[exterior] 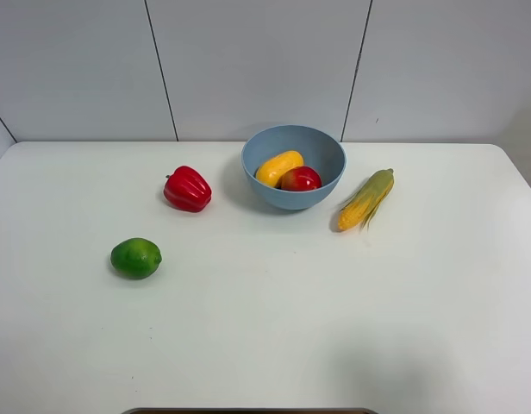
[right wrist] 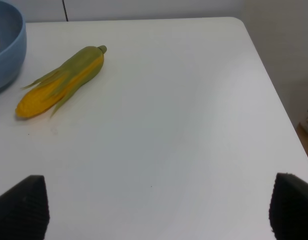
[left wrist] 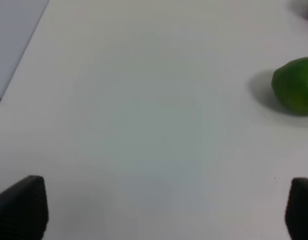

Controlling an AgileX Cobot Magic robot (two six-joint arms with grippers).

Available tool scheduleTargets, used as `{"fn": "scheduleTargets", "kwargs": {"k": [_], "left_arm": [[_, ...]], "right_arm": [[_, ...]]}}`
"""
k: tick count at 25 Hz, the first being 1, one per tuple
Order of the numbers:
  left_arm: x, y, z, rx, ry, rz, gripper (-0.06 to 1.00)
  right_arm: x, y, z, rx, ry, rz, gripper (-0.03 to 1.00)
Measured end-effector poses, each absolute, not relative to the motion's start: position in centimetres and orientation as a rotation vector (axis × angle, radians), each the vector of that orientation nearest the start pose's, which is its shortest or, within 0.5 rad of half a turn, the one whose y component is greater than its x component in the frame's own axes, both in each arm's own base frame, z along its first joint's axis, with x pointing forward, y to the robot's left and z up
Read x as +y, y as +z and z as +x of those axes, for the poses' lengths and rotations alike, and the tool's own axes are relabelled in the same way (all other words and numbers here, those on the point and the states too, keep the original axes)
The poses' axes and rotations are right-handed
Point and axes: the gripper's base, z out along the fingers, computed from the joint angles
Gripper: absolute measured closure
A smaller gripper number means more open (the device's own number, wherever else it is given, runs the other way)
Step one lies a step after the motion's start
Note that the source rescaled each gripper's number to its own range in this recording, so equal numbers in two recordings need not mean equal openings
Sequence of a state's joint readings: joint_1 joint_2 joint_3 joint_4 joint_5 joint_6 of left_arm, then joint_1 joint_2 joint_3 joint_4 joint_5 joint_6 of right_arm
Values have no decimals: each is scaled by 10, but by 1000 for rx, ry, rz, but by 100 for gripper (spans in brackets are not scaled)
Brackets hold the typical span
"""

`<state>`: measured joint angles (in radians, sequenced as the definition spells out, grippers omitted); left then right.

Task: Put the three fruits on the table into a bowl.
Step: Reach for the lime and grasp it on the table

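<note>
Two of my three fruits are in the light-blue bowl (exterior: 251,169): the mango (exterior: 278,167) lies at its 10 o'clock side and the pomegranate-like fruit (exterior: 301,178) at its 4 o'clock side, touching each other. The lime (exterior: 135,258) sits alone on the white table (exterior: 334,328), well apart from the bowl at about its 8 o'clock in the high view.

My left gripper (left wrist: 159,210) is spread wide with nothing between the fingers, and the lime (left wrist: 296,85) shows off to one side of its camera, not lined up with the gap. My right gripper (right wrist: 155,207) is only part open and empty, over bare table near the corn cob (right wrist: 61,82).

The lime is round and smooth, so I judge that one finger touching before the other would roll it away. The red bell pepper (exterior: 187,189), at the bowl's 9 o'clock, lies close to the lime's straight route; a low carry could clip it. Letting go too high could bounce the lime off the two fruits and out.
</note>
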<state>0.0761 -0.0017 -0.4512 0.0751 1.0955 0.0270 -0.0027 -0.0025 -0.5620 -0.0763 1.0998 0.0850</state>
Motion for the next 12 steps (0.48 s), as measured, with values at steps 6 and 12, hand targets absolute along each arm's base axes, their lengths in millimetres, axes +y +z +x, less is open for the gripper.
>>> {"fn": "scheduleTargets", "kwargs": {"k": [6, 12], "left_arm": [[5, 262, -1, 2117, 140, -54, 15], [3, 262, 3, 2147, 98, -53, 15]], "right_arm": [[-6, 291, -15, 2015, -38, 97, 27], [-6, 291, -15, 2015, -38, 97, 27]]}}
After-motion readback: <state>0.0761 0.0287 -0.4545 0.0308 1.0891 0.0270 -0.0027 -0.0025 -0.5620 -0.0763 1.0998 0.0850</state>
